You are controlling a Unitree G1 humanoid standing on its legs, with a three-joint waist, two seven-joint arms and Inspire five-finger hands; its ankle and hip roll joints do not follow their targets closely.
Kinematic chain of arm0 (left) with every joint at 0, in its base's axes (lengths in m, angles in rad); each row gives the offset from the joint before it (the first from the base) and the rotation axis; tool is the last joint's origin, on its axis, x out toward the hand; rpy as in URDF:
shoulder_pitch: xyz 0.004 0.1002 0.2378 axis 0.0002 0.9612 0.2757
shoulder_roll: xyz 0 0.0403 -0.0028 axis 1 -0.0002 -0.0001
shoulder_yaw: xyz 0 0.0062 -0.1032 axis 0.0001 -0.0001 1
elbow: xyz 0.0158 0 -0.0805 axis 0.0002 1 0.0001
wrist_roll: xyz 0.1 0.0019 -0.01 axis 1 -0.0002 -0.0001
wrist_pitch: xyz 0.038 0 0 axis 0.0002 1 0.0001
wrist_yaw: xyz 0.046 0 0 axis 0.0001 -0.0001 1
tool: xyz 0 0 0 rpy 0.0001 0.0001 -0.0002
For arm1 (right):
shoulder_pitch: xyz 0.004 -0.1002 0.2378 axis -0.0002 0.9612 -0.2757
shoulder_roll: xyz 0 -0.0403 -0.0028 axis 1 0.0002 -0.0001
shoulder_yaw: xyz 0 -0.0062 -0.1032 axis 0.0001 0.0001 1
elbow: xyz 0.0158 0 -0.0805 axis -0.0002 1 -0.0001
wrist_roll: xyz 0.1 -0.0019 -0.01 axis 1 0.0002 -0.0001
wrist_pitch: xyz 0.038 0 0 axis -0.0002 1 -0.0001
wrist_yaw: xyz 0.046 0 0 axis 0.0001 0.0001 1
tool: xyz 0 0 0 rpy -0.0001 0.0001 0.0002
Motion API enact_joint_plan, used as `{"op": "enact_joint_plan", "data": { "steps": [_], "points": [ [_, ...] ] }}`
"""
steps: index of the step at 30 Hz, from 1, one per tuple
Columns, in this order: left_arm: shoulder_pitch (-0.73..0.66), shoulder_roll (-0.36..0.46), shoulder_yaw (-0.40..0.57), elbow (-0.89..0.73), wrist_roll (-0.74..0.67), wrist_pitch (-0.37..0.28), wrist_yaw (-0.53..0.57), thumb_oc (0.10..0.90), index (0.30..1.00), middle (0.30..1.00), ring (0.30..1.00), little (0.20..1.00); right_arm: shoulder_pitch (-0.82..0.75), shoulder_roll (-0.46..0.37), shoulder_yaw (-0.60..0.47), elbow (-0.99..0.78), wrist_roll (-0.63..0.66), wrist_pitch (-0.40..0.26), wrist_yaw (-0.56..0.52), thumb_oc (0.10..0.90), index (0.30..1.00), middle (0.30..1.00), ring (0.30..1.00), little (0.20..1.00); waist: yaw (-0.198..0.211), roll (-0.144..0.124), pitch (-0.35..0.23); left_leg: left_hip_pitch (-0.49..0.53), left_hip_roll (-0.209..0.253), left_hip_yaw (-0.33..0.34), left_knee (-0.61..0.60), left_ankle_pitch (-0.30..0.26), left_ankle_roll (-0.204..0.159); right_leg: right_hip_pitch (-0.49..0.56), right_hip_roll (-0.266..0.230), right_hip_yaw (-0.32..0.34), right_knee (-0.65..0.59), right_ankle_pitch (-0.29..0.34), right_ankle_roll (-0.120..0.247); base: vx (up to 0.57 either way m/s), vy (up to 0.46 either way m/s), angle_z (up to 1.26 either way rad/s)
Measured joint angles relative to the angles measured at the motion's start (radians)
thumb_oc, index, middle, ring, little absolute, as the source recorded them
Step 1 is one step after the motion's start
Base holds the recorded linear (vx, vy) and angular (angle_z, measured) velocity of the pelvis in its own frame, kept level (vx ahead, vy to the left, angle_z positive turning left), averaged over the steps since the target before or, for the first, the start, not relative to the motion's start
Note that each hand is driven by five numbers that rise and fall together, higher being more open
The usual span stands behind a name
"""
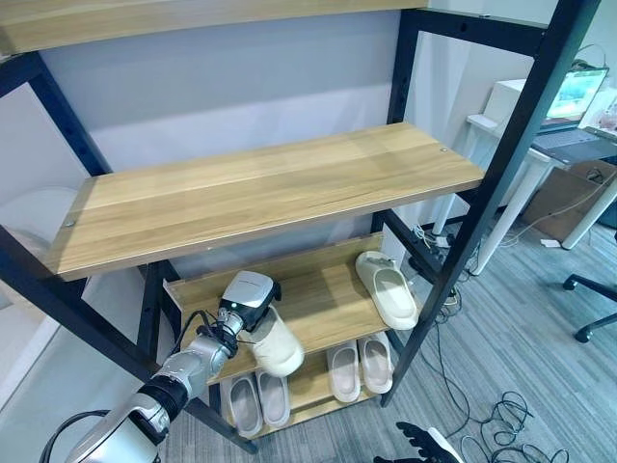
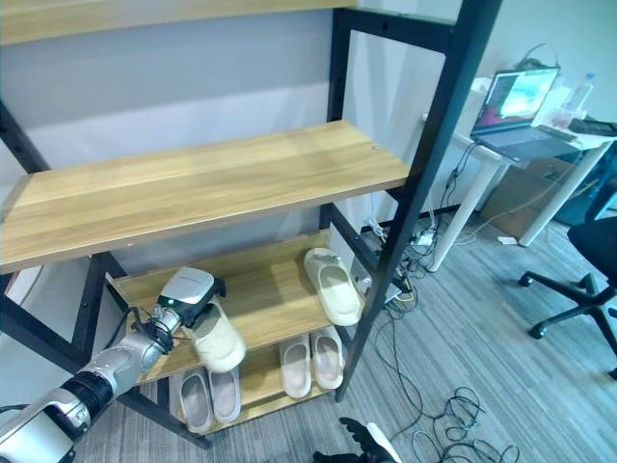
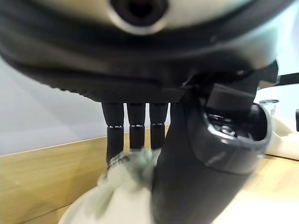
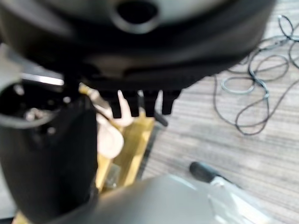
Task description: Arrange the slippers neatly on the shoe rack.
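My left hand (image 1: 246, 294) reaches in at the front edge of the rack's lower wooden shelf (image 1: 323, 289). It is closing on a cream slipper (image 1: 277, 345), which tilts down over that edge. The left wrist view shows the thumb (image 3: 187, 177) and the fingers (image 3: 135, 130) closing on the slipper (image 3: 117, 196). A second cream slipper (image 1: 388, 289) lies at the right end of the same shelf. On the bottom shelf stand two pairs of slippers, one at the left (image 1: 258, 400) and one at the right (image 1: 360, 367). My right hand (image 1: 424, 446) hangs low over the floor, fingers relaxed.
A wide wooden shelf (image 1: 260, 188) spans the rack above the hand, between black steel posts (image 1: 482, 207). To the right stand a white desk with a laptop (image 1: 569, 106) and an office chair base (image 1: 590, 307). Loose cables (image 1: 501, 424) lie on the grey floor.
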Motion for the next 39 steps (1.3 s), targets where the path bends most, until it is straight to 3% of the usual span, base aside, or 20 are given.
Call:
{"op": "enact_joint_plan", "data": {
  "steps": [18, 32, 39],
  "points": [
    [-0.011, -0.019, -0.019, -0.001, 0.001, 0.006, 0.041, 0.4, 0.3, 0.3, 0.3, 0.3, -0.002, 0.0, 0.005, 0.0, -0.021, -0.003, -0.025, 0.8, 0.9, 0.9, 0.9, 0.9, -0.011, 0.001, 0.0, 0.011, 0.0, 0.034, 0.0, -0.009, 0.002, -0.011, 0.0, 0.028, 0.0, 0.001, 0.001, 0.0, -0.017, -0.05],
    [-0.084, -0.047, -0.02, -0.085, -0.042, 0.007, 0.102, 0.4, 0.3, 0.3, 0.3, 0.3, -0.02, -0.001, 0.022, 0.002, -0.022, -0.005, -0.05, 0.8, 0.9, 0.9, 0.9, 0.9, -0.059, 0.001, 0.002, -0.001, 0.0, 0.063, 0.0, -0.014, 0.003, -0.035, 0.003, 0.055, 0.0, 0.003, 0.004, 0.01, -0.012, -0.05],
    [-0.088, -0.103, -0.028, -0.107, -0.081, -0.003, 0.106, 0.4, 0.3, 0.3, 0.3, 0.3, -0.023, -0.002, 0.023, 0.001, -0.021, -0.005, -0.053, 0.8, 0.9, 0.9, 0.9, 0.9, -0.061, 0.004, 0.005, -0.001, 0.001, 0.069, 0.0, -0.017, 0.001, -0.042, 0.003, 0.059, 0.0, 0.002, 0.004, 0.01, -0.019, -0.02]
  ]
}}
